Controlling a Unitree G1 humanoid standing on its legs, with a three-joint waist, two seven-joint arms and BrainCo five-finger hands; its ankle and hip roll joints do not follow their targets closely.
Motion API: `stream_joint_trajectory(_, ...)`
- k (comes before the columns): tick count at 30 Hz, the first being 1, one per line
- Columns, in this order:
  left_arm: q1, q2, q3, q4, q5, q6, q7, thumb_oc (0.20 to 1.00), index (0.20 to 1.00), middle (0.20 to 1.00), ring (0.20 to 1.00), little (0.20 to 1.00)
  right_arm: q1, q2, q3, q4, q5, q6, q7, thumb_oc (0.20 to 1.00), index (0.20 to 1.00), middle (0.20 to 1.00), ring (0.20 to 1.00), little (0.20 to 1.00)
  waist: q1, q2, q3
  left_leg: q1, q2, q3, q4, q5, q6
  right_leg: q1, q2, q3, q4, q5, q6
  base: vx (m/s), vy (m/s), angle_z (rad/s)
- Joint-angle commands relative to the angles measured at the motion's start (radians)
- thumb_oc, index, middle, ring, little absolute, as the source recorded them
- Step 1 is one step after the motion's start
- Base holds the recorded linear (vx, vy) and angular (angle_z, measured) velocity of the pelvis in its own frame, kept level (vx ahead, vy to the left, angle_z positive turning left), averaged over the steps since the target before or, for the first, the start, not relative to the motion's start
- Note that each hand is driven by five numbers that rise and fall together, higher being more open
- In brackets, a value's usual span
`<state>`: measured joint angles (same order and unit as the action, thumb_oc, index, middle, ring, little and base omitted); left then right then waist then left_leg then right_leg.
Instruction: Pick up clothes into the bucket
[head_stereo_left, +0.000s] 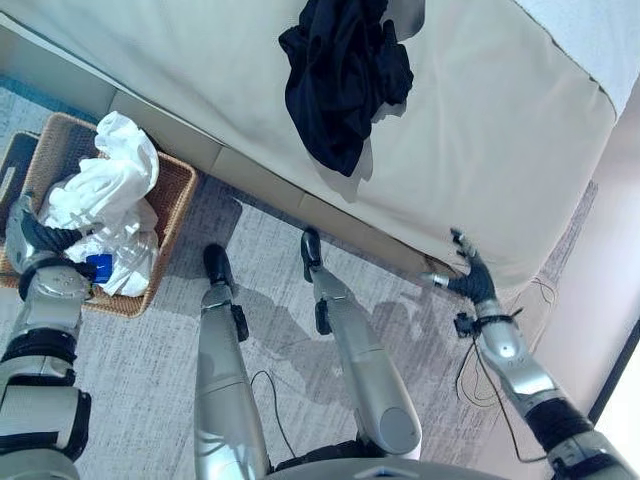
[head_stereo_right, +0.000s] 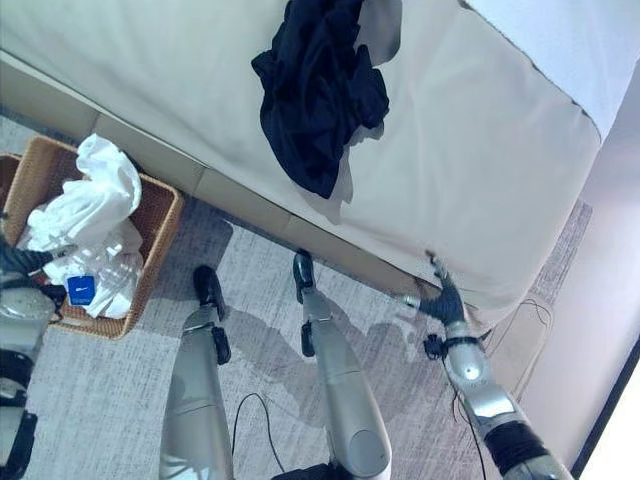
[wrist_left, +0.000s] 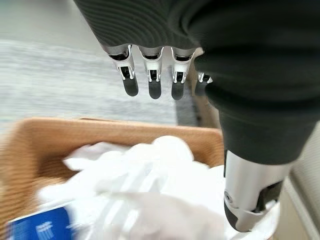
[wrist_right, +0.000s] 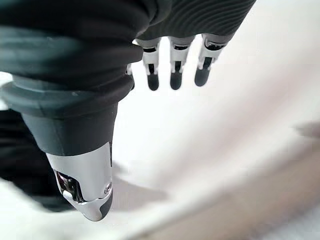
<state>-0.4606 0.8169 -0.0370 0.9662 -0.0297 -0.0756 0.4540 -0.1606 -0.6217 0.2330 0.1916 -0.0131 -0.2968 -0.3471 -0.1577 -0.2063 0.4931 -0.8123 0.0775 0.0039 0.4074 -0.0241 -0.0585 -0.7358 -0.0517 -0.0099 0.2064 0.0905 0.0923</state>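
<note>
Crumpled dark navy garment (head_stereo_left: 345, 75) on beige bed (head_stereo_left: 500, 130): soft, light, floppy. Best pinched at a bunched fold. Right hand (head_stereo_left: 470, 275) and left hand (head_stereo_left: 35, 240) both relaxed, empty.

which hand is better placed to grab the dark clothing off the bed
Right. The right hand, open, is at the bed's edge nearer the dark clothing; the left hand hangs over the basket.

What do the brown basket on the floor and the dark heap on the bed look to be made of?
The basket looks like woven wicker or rattan: tan, matt, with a braided rim, though the weave is hard to make out. The dark heap seems to be soft fabric, probably a garment: it lies in limp, crumpled folds with no shine. The bed under it looks covered in smooth beige cloth.
</note>
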Motion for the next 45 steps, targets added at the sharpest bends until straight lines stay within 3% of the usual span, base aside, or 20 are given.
stream_joint_trajectory(1, 0.067, -0.060, 0.067, -0.074, 0.016, -0.041, 0.038, 1.000, 1.000, 1.000, 1.000, 1.000, -0.101, -0.085, -0.094, -0.068, -0.074, -0.026, -0.101, 1.000, 1.000, 1.000, 1.000, 1.000, 0.086, 0.040, 0.027, 0.072, -0.068, -0.037, -0.018, -0.018, 0.022, 0.053, -0.068, -0.033, 0.034, -0.018, 0.052, 0.03, -0.050, 0.14)
stream_joint_trajectory(3, 0.119, -0.108, 0.060, -0.153, 0.013, -0.058, 0.048, 1.000, 1.000, 1.000, 1.000, 1.000, -0.157, -0.117, -0.119, -0.066, -0.101, -0.013, -0.121, 1.000, 1.000, 1.000, 1.000, 1.000, 0.107, 0.086, 0.027, 0.100, -0.085, -0.049, -0.067, 0.004, 0.019, 0.065, -0.084, -0.052, 0.043, -0.032, 0.048, 0.03, -0.054, 0.25)
stream_joint_trajectory(8, 0.191, -0.243, -0.015, -0.292, -0.079, -0.173, -0.003, 1.000, 1.000, 1.000, 1.000, 1.000, -0.347, -0.196, -0.154, 0.010, -0.138, 0.025, -0.201, 1.000, 1.000, 1.000, 1.000, 1.000, 0.158, 0.178, 0.027, 0.167, -0.117, -0.104, -0.161, 0.053, 0.011, 0.090, -0.113, -0.093, 0.115, -0.092, 0.036, 0.04, -0.093, 0.44)
stream_joint_trajectory(9, 0.182, -0.309, -0.083, -0.268, -0.099, -0.175, -0.021, 1.000, 1.000, 1.000, 1.000, 1.000, -0.470, -0.232, -0.121, 0.114, -0.118, 0.041, -0.224, 1.000, 1.000, 1.000, 1.000, 1.000, 0.177, 0.206, 0.027, 0.187, -0.127, -0.121, -0.187, 0.068, 0.007, 0.098, -0.124, -0.105, 0.145, -0.114, 0.030, 0.02, -0.072, 0.58)
stream_joint_trajectory(11, 0.205, -0.361, -0.172, -0.330, -0.092, -0.192, -0.049, 1.000, 1.000, 1.000, 1.000, 1.000, -0.596, -0.275, -0.078, 0.232, -0.089, 0.063, -0.232, 1.000, 1.000, 1.000, 1.000, 1.000, 0.201, 0.237, 0.027, 0.207, -0.135, -0.148, -0.219, 0.089, -0.001, 0.106, -0.131, -0.121, 0.170, -0.136, 0.024, 0.02, -0.096, 0.57)
stream_joint_trajectory(12, 0.206, -0.364, -0.170, -0.331, -0.092, -0.192, -0.049, 1.000, 1.000, 1.000, 1.000, 1.000, -0.603, -0.277, -0.071, 0.238, -0.087, 0.061, -0.233, 1.000, 1.000, 1.000, 1.000, 1.000, 0.197, 0.240, 0.027, 0.208, -0.135, -0.150, -0.221, 0.090, -0.001, 0.107, -0.132, -0.123, 0.170, -0.136, 0.023, 0.03, -0.125, 0.52)
stream_joint_trajectory(13, 0.230, -0.395, -0.221, -0.369, -0.135, -0.214, -0.088, 1.000, 1.000, 1.000, 1.000, 1.000, -0.696, -0.304, -0.035, 0.328, -0.072, 0.082, -0.235, 1.000, 1.000, 1.000, 1.000, 1.000, 0.212, 0.262, 0.027, 0.221, -0.138, -0.167, -0.243, 0.104, -0.005, 0.107, -0.141, -0.137, 0.195, -0.151, 0.018, 0.01, -0.048, 0.44)
stream_joint_trajectory(14, 0.230, -0.397, -0.220, -0.369, -0.136, -0.214, -0.088, 1.000, 1.000, 1.000, 1.000, 1.000, -0.702, -0.305, -0.029, 0.332, -0.071, 0.080, -0.235, 1.000, 1.000, 1.000, 1.000, 1.000, 0.209, 0.264, 0.027, 0.221, -0.138, -0.168, -0.244, 0.105, -0.005, 0.107, -0.142, -0.138, 0.196, -0.151, 0.018, 0.02, -0.110, 0.57)
stream_joint_trajectory(15, 0.246, -0.429, -0.275, -0.389, -0.217, -0.234, -0.138, 1.000, 1.000, 1.000, 1.000, 1.000, -0.820, -0.316, 0.030, 0.480, -0.030, 0.097, -0.235, 1.000, 1.000, 1.000, 1.000, 1.000, 0.230, 0.284, 0.027, 0.231, -0.138, -0.186, -0.264, 0.120, -0.005, 0.103, -0.145, -0.149, 0.219, -0.167, 0.012, 0.01, -0.064, 0.44)
stream_joint_trajectory(17, 0.246, -0.457, -0.281, -0.377, -0.284, -0.242, -0.154, 1.000, 1.000, 1.000, 1.000, 1.000, -0.873, -0.314, 0.063, 0.556, 0.021, 0.091, -0.222, 1.000, 1.000, 1.000, 1.000, 1.000, 0.233, 0.295, 0.027, 0.230, -0.138, -0.192, -0.272, 0.130, -0.009, 0.101, -0.147, -0.153, 0.227, -0.173, 0.010, 0.01, -0.090, 0.29)
stream_joint_trajectory(20, 0.229, -0.470, -0.379, -0.355, -0.269, -0.232, -0.199, 1.000, 1.000, 1.000, 1.000, 1.000, -1.041, -0.293, 0.142, 0.822, 0.174, 0.096, -0.163, 1.000, 1.000, 1.000, 1.000, 1.000, 0.252, 0.313, 0.027, 0.232, -0.133, -0.199, -0.301, 0.148, -0.014, 0.078, -0.149, -0.154, 0.260, -0.194, 0.000, 0.00, -0.064, 0.17)
stream_joint_trajectory(24, 0.229, -0.499, -0.471, -0.326, -0.285, -0.204, -0.255, 1.000, 1.000, 1.000, 1.000, 1.000, -1.113, -0.290, 0.249, 1.046, 0.200, 0.142, -0.053, 1.000, 1.000, 1.000, 1.000, 1.000, 0.266, 0.330, 0.027, 0.201, -0.129, -0.218, -0.299, 0.159, -0.011, 0.023, -0.145, -0.147, 0.305, -0.213, -0.009, 0.00, -0.098, 0.11)
stream_joint_trajectory(31, 0.236, -0.525, -0.513, -0.336, -0.293, -0.190, -0.283, 1.000, 1.000, 1.000, 1.000, 1.000, -1.056, -0.274, 0.254, 1.171, 0.182, 0.182, 0.048, 1.000, 1.000, 1.000, 1.000, 1.000, 0.277, 0.368, 0.027, 0.153, -0.135, -0.229, -0.292, 0.169, -0.011, -0.040, -0.146, -0.146, 0.344, -0.224, -0.010, 0.00, -0.051, 0.06)
stream_joint_trajectory(34, 0.235, -0.526, -0.511, -0.318, -0.287, -0.175, -0.303, 1.000, 1.000, 1.000, 1.000, 1.000, -1.016, -0.255, 0.274, 1.165, 0.177, 0.189, 0.131, 1.000, 1.000, 1.000, 1.000, 1.000, 0.280, 0.374, 0.027, 0.137, -0.132, -0.231, -0.290, 0.173, -0.012, -0.058, -0.141, -0.144, 0.351, -0.224, -0.010, 0.03, -0.071, 0.02)
stream_joint_trajectory(35, 0.245, -0.527, -0.508, -0.305, -0.280, -0.164, -0.317, 1.000, 1.000, 1.000, 1.000, 1.000, -0.978, -0.238, 0.282, 1.163, 0.199, 0.193, 0.200, 1.000, 1.000, 1.000, 1.000, 1.000, 0.272, 0.365, 0.027, 0.158, -0.137, -0.230, -0.288, 0.148, -0.013, -0.043, -0.144, -0.136, 0.366, -0.262, -0.004, 0.00, -0.037, -0.02)
stream_joint_trajectory(36, 0.237, -0.525, -0.505, -0.307, -0.280, -0.164, -0.316, 1.000, 1.000, 1.000, 1.000, 1.000, -0.985, -0.240, 0.279, 1.162, 0.200, 0.193, 0.200, 1.000, 1.000, 1.000, 1.000, 1.000, 0.278, 0.371, 0.027, 0.130, -0.132, -0.232, -0.286, 0.174, -0.013, -0.065, -0.140, -0.145, 0.355, -0.228, -0.010, 0.08, -0.070, 0.01)
stream_joint_trajectory(37, 0.247, -0.526, -0.502, -0.301, -0.281, -0.162, -0.318, 1.000, 1.000, 1.000, 1.000, 1.000, -0.971, -0.231, 0.282, 1.163, 0.210, 0.196, 0.225, 0.950, 0.950, 0.950, 0.950, 0.950, 0.272, 0.365, 0.027, 0.156, -0.137, -0.231, -0.287, 0.148, -0.013, -0.047, -0.143, -0.135, 0.368, -0.263, -0.005, -0.08, 0.018, 0.07)
stream_joint_trajectory(38, 0.236, -0.525, -0.495, -0.298, -0.283, -0.159, -0.320, 1.000, 1.000, 1.000, 1.000, 1.000, -0.976, -0.225, 0.279, 1.160, 0.215, 0.193, 0.231, 0.542, 0.542, 0.542, 0.542, 0.542, 0.277, 0.370, 0.027, 0.127, -0.132, -0.234, -0.284, 0.175, -0.014, -0.070, -0.139, -0.145, 0.357, -0.227, -0.011, -0.01, -0.012, 0.09)
stream_joint_trajectory(39, 0.234, -0.527, -0.491, -0.292, -0.293, -0.160, -0.319, 1.000, 1.000, 1.000, 1.000, 1.000, -0.978, -0.217, 0.277, 1.152, 0.226, 0.188, 0.234, 0.200, 0.200, 0.200, 0.200, 0.200, 0.276, 0.369, 0.027, 0.126, -0.132, -0.232, -0.283, 0.175, -0.014, -0.072, -0.139, -0.143, 0.358, -0.226, -0.011, -0.09, 0.025, 0.04)
stream_joint_trajectory(45, 0.197, -0.533, -0.478, -0.271, -0.310, -0.172, -0.294, 1.000, 1.000, 1.000, 1.000, 1.000, -0.974, -0.191, 0.287, 0.997, 0.292, 0.133, 0.187, 0.200, 0.200, 0.200, 0.200, 0.200, 0.262, 0.348, 0.027, 0.118, -0.129, -0.225, -0.274, 0.172, -0.020, -0.069, -0.135, -0.138, 0.346, -0.217, -0.006, -0.02, 0.000, -0.06)
